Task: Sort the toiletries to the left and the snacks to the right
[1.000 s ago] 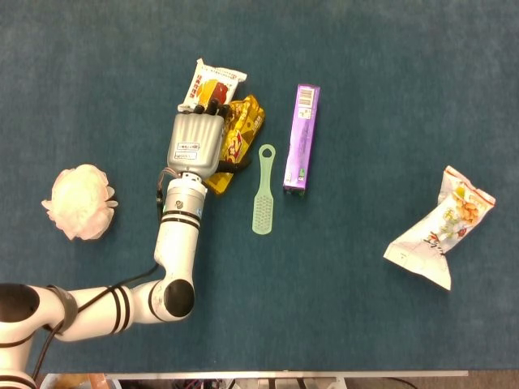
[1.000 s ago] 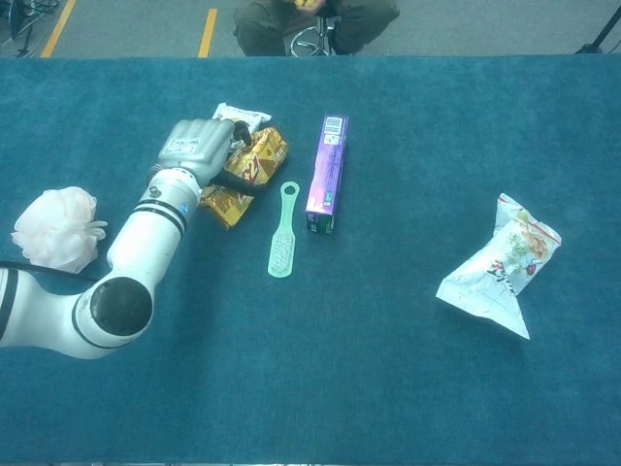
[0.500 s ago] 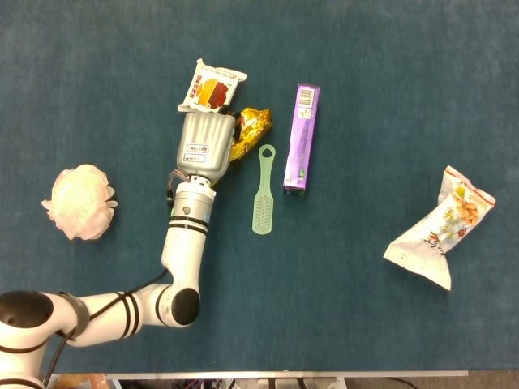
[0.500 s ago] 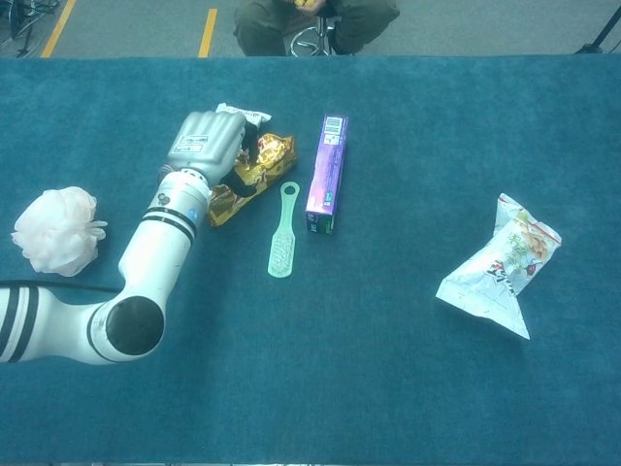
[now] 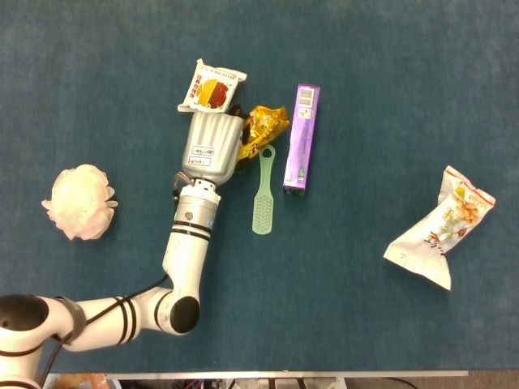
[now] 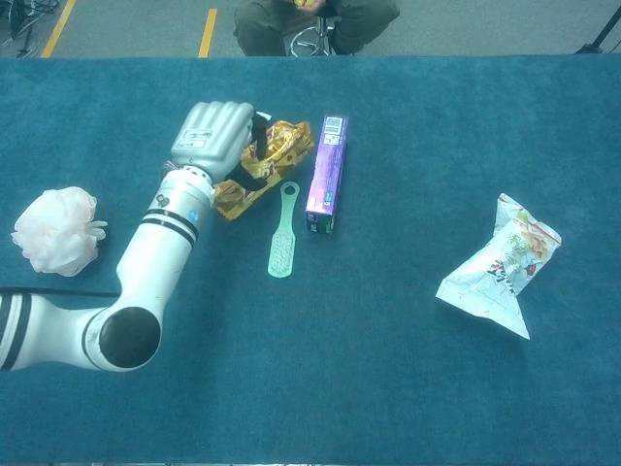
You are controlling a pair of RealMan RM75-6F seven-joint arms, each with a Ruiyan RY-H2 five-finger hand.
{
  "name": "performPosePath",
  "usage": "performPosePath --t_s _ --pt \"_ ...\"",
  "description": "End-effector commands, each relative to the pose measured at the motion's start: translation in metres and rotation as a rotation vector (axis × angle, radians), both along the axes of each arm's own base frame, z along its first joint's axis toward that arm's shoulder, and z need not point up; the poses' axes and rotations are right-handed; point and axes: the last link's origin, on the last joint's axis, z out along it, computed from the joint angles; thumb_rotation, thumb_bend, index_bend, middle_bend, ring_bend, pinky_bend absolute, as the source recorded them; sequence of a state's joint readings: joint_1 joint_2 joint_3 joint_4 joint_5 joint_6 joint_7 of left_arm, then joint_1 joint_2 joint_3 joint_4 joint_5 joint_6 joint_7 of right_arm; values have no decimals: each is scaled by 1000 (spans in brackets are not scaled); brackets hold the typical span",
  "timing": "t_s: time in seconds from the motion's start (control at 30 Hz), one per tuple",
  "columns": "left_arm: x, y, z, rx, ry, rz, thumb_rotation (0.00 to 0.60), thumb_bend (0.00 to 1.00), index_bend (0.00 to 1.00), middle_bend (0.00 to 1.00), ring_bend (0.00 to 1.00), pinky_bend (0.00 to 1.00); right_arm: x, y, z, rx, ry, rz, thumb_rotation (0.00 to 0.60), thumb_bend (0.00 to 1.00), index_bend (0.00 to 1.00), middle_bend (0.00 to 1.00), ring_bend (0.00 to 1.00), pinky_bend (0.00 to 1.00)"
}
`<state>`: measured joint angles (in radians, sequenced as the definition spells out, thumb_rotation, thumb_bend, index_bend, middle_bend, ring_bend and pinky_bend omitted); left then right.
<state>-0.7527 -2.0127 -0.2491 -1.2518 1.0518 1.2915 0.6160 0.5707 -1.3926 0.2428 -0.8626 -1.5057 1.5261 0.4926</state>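
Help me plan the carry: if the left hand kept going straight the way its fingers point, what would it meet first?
Probably the white snack packet, lying just beyond the left hand, which grips the gold snack bag. Height is unclear, so the hand might pass above it.

A crinkled gold foil snack packet (image 5: 263, 126), pale pink mesh bath pouf (image 5: 79, 201), mint-green plastic brush (image 5: 263, 192), purple cardboard box (image 5: 301, 137) and white printed snack bag (image 5: 440, 229) lie on the teal carpeted counter (image 5: 365, 89).
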Motion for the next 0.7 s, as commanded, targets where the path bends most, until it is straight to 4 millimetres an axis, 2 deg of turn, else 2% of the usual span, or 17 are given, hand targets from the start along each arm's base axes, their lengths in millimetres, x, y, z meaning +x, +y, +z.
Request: performPosePath --t_s 0.03,0.17,0.4,0.53,0.7 --pt "11 -3 13 30 -2 -55 600 250 616 635 664 893 -1 0 0 0 -5 -5 600 0 103 189 118 292" --pt "24 -8 26 50 -8 -106 600 249 612 635 664 893 -3 -1 0 0 -11 -11 600 0 103 189 118 293" --pt "50 -28 42 46 -41 -206 600 249 610 636 664 893 -5 -1 2 -7 -21 -12 600 0 103 189 118 292" --pt "64 -42 45 20 -73 -251 600 249 610 638 664 893 -4 -1 2 5 -38 -6 600 0 103 189 118 292" --pt "69 -47 42 -10 -81 -247 600 249 607 640 664 893 -4 3 7 10 -78 8 600 0 103 189 118 292"
